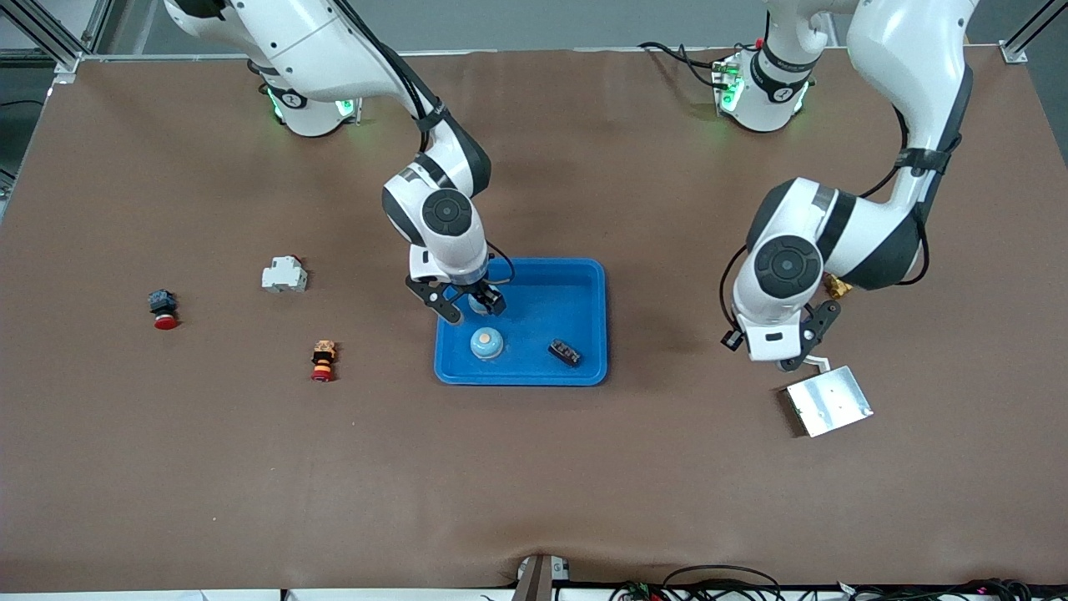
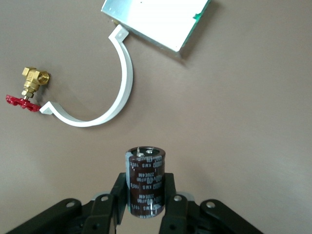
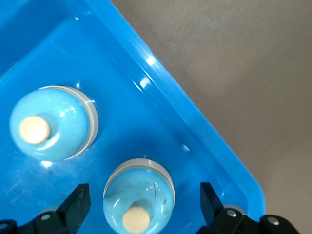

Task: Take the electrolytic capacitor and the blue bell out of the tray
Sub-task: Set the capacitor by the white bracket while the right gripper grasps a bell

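Two light-blue bells with cream buttons stand in the blue tray (image 1: 596,321). One bell (image 3: 139,195) sits between the spread fingers of my right gripper (image 3: 142,204), which is open and low over it (image 1: 471,305), touching neither side. The second bell (image 1: 486,342) (image 3: 51,124) stands beside it, nearer the front camera. My left gripper (image 2: 145,195) is shut on a dark brown capacitor (image 2: 145,183) with white print, held upright over bare table next to the metal box. In the front view the left hand (image 1: 793,355) hides the capacitor.
A small black part (image 1: 565,352) lies in the tray. A silver metal box (image 1: 828,401), a white curved clamp (image 2: 122,83) and a brass valve with a red handle (image 2: 31,85) lie below the left hand. A white breaker (image 1: 284,275) and two push buttons (image 1: 163,308) (image 1: 323,360) lie toward the right arm's end.
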Robot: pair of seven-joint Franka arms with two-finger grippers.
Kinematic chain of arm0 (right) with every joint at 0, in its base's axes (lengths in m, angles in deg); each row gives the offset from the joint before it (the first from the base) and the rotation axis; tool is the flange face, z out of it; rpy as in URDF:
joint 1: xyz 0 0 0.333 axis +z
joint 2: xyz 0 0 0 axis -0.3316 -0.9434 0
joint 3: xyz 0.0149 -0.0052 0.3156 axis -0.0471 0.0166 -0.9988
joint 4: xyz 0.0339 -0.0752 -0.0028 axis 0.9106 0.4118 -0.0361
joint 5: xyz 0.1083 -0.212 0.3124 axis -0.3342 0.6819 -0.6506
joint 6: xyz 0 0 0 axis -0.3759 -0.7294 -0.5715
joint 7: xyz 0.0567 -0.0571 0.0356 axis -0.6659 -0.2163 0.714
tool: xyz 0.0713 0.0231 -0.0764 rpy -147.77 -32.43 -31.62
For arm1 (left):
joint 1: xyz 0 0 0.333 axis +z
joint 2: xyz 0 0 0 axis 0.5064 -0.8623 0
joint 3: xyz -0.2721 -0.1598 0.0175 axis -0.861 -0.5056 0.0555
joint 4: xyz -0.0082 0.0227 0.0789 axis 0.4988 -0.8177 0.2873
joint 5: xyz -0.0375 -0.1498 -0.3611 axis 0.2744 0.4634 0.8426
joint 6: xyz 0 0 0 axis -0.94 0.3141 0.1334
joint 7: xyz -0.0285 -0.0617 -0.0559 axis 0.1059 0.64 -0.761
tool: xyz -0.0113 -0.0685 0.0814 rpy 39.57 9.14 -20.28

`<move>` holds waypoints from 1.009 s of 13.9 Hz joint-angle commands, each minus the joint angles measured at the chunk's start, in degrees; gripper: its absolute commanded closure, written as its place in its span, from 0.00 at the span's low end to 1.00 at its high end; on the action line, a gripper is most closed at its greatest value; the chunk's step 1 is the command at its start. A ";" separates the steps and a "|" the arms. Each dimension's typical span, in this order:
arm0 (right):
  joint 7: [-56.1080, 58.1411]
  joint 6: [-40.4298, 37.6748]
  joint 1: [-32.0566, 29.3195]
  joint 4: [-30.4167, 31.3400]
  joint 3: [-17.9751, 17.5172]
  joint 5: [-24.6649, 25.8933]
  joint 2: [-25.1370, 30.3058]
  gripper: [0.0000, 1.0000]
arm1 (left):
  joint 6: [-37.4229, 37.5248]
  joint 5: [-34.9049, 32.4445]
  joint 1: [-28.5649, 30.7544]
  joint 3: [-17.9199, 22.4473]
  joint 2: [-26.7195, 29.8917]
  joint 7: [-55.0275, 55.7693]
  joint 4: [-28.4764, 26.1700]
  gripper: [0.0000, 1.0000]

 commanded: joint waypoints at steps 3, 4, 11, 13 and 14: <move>-3.32 0.60 1.26 -2.86 0.80 1.25 -2.64 0.00 | -8.06 0.81 4.22 -0.81 -2.99 -3.90 -4.39 1.00; -3.33 0.60 1.25 -3.47 0.80 1.16 -2.91 0.00 | -8.86 0.81 4.30 -0.81 -4.13 -3.90 -4.39 1.00; -3.85 0.51 1.78 -4.62 0.80 1.07 -3.88 0.00 | -12.55 0.37 5.97 -0.55 -7.56 -3.90 -4.30 0.74; -4.55 0.25 2.22 -4.62 0.72 0.90 -3.88 0.00 | -12.55 0.28 6.06 -0.55 -7.74 -3.99 -4.30 0.49; -5.08 0.16 2.40 -4.62 0.80 0.98 -3.97 0.00 | -12.55 0.28 5.98 -0.55 -7.74 -3.82 -3.95 0.18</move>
